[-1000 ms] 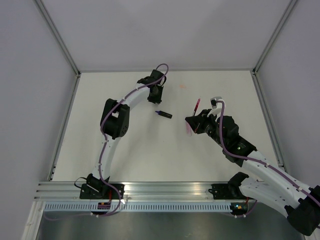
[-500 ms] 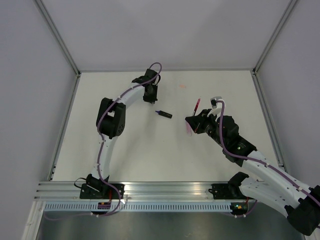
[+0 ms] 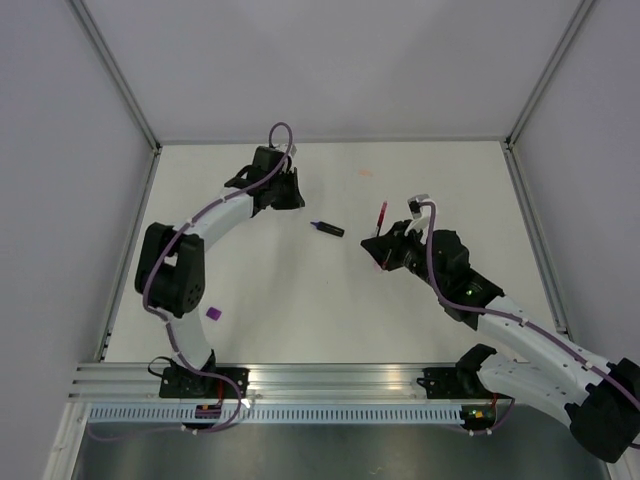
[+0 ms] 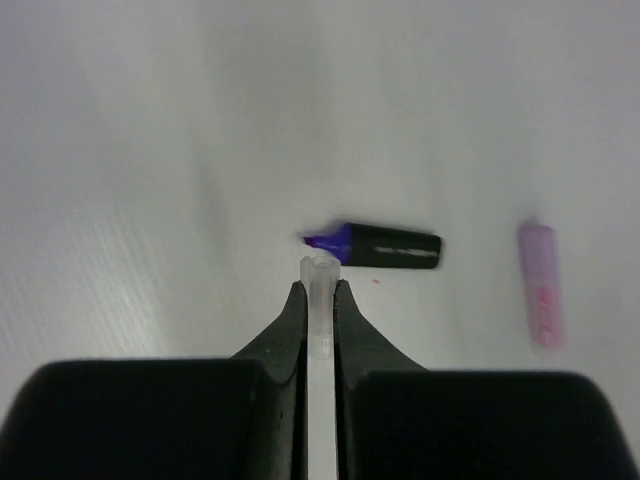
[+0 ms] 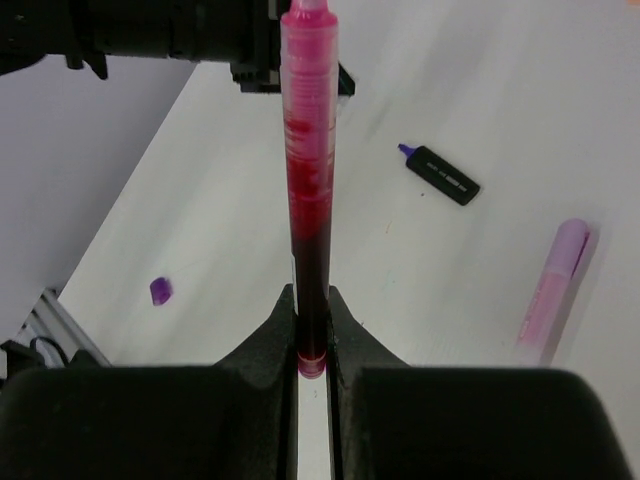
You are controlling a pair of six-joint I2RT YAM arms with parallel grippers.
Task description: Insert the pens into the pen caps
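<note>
White left arm (image 3: pixel 224 208) and right arm (image 3: pixel 525 330), black joints (image 3: pixel 170 275), black left end effector (image 4: pixel 319 292) (purple cables (image 3: pixel 283 129) alongside).

Dark pen (image 3: pixel 327 229) ringed by bare table (image 3: pixel 300 300), its right side narrowed by right gripper (image 5: pixel 312 300) and pink cap (image 5: pixel 552 280), table's left side spanned by left arm (image 3: pixel 215 210), purple cap (image 3: pixel 213 313) uncovered near its elbow.

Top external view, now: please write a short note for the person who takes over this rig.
Left gripper: shut on a small clear-whitish thing.
Right gripper: shut on the pink-red pen.
Dark pen: lying uncapped on the table between both grippers.
Pink cap: on the table beside the right gripper.
Purple cap: on the table near the left arm.
Done: nothing capped. Left: both pens.
</note>
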